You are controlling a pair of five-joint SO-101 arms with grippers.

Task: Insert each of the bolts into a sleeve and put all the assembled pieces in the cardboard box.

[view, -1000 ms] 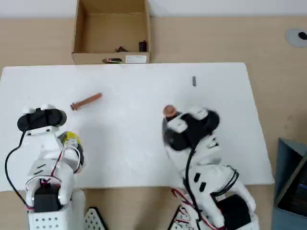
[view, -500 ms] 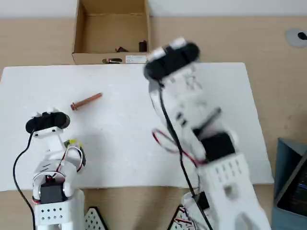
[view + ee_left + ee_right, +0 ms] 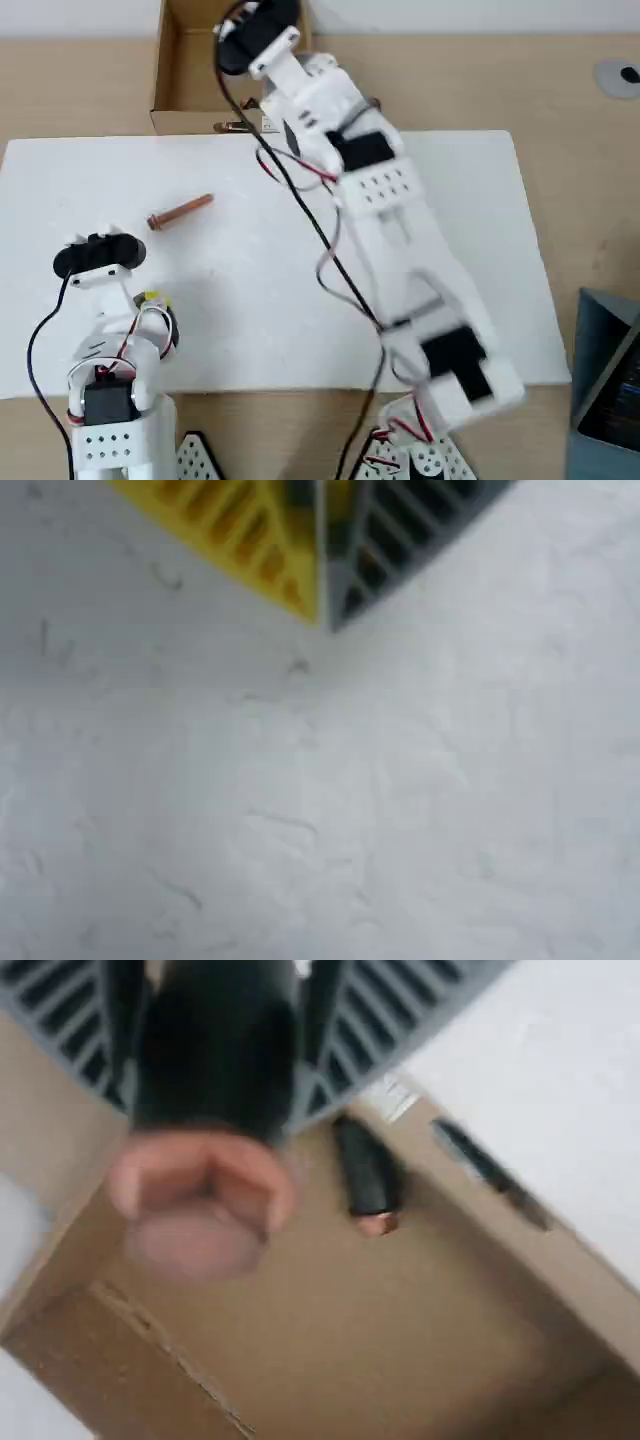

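Observation:
My right gripper hangs over the open cardboard box at the table's far side, shut on an assembled piece: a black sleeve with a copper bolt head sticking out. A second assembled piece lies on the box floor below it. In the high view the right arm stretches across the white mat to the box. One bare copper bolt lies on the mat's left part. My left gripper, yellow and grey, is shut on nothing just above the mat, near the bolt's front-left.
A thin dark piece lies along the box's front wall. A grey bin stands off the mat at the right edge, and a round grey disc sits at the far right.
The right arm has swung from the mat's middle up and over to the box, carrying the assembled piece. The left arm shifted slightly to the right at first, then kept still.

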